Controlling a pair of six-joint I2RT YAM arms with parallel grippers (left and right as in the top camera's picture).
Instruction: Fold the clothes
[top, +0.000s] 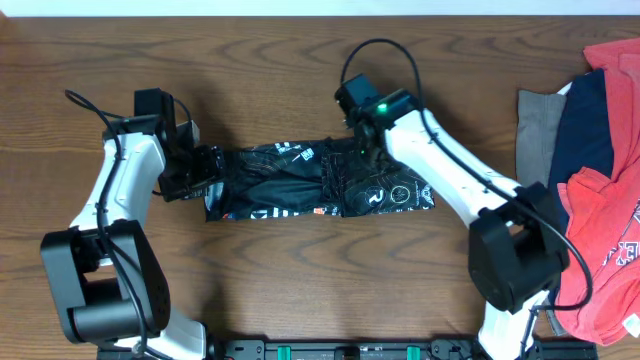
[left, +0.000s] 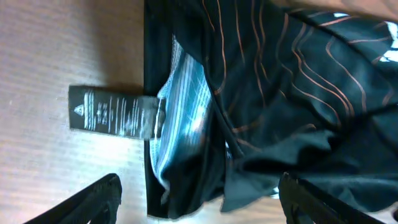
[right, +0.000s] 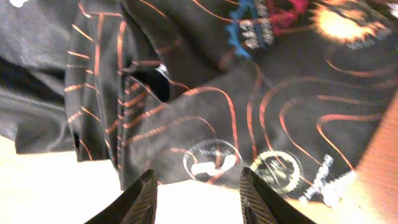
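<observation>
The black jersey (top: 315, 182) with orange-red contour lines and white logos lies folded into a long narrow band across the table's middle. My left gripper (top: 196, 170) is open at its left end; the left wrist view shows the jersey (left: 292, 93), its pale inner collar and a black care label (left: 112, 115) on the wood, with nothing between the fingers (left: 199, 199). My right gripper (top: 362, 150) is open over the band's upper edge, right of its middle. The right wrist view shows the jersey (right: 261, 106) with round white logos just beyond the open, empty fingers (right: 198, 196).
A pile of other garments sits at the table's right edge: a red T-shirt (top: 600, 230) with white print, a navy garment (top: 585, 130) and a grey one (top: 535, 135). Bare wood (top: 300, 270) surrounds the jersey.
</observation>
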